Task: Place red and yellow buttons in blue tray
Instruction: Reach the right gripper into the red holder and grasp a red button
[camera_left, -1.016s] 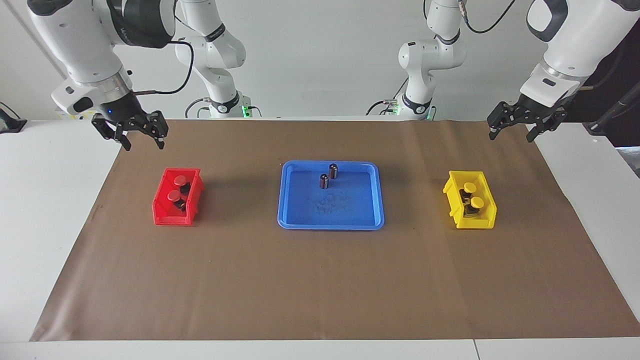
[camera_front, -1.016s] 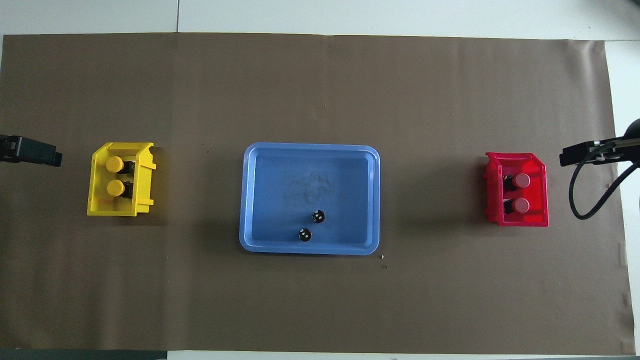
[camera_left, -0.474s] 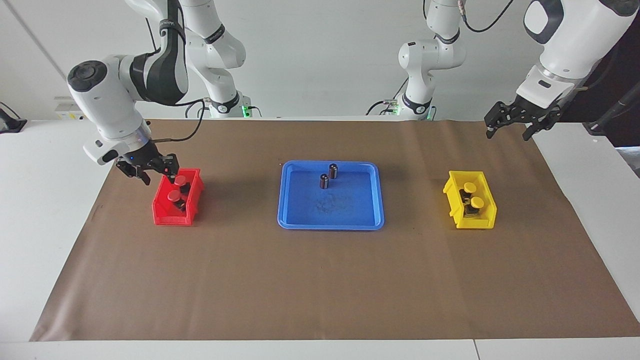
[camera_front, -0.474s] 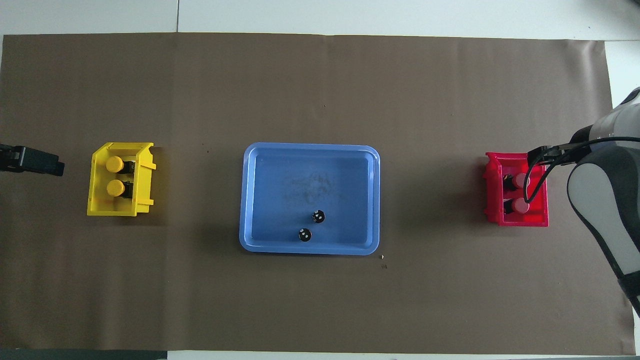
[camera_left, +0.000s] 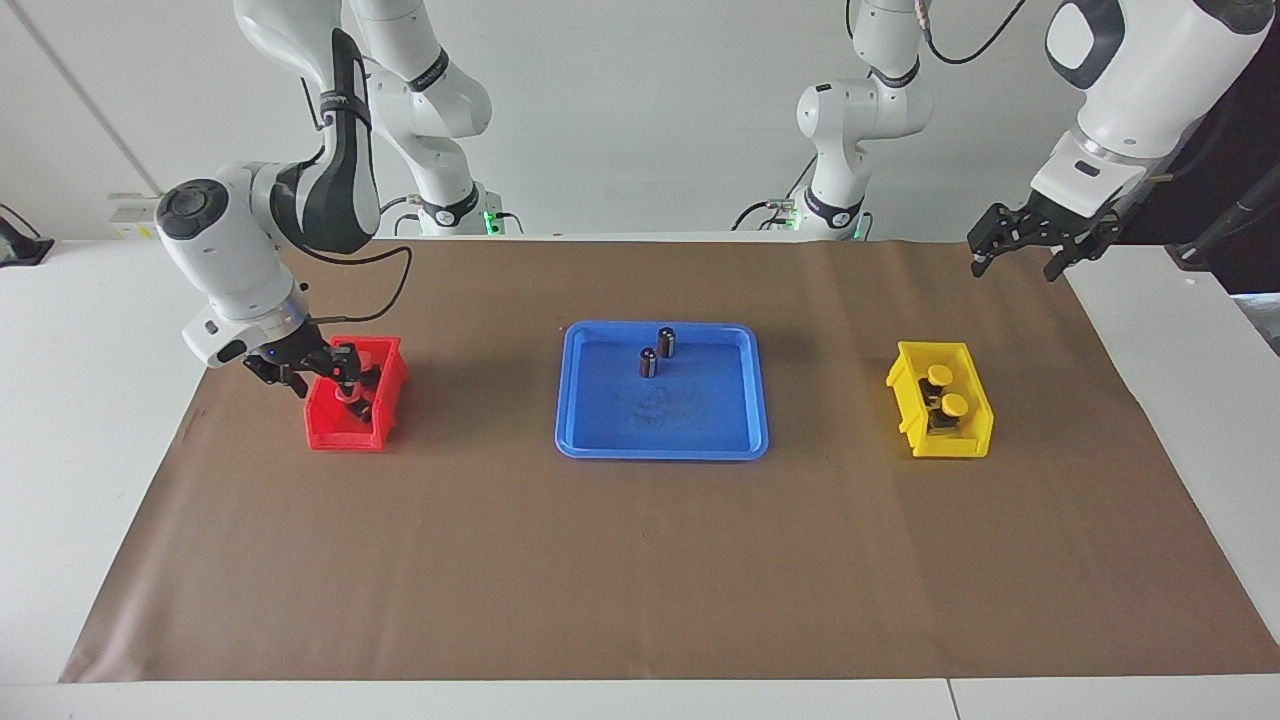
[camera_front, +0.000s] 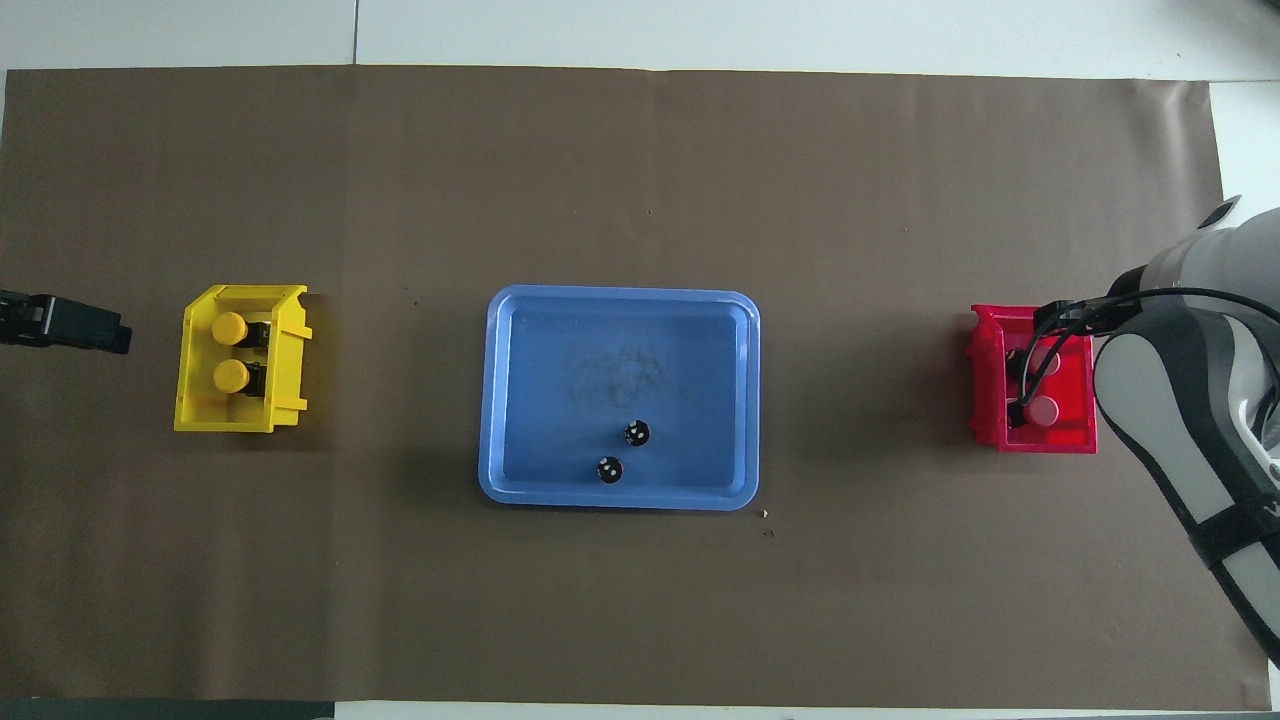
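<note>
Two red buttons lie in the red bin (camera_left: 340, 436) toward the right arm's end of the table. My right gripper (camera_left: 346, 382) is coming down above that bin toward the red button (camera_front: 1046, 358) farther from the robots. The other red button (camera_front: 1042, 410) lies uncovered beside it. Two yellow buttons (camera_left: 939, 374) (camera_left: 955, 404) sit in the yellow bin (camera_left: 942, 442) toward the left arm's end. The blue tray (camera_left: 700, 415) lies mid-table between the bins. My left gripper (camera_left: 1020, 255) waits open in the air near the table's corner, holding nothing.
Two dark capless cylinders (camera_left: 666, 342) (camera_left: 648, 362) stand in the blue tray near its rim on the robots' side. Brown paper (camera_left: 640, 570) covers the table. The right arm's cable (camera_front: 1040, 370) hangs over the red bin.
The right arm has come down from above the table's edge to above the red bin, toward the farther red button. The left gripper has barely moved.
</note>
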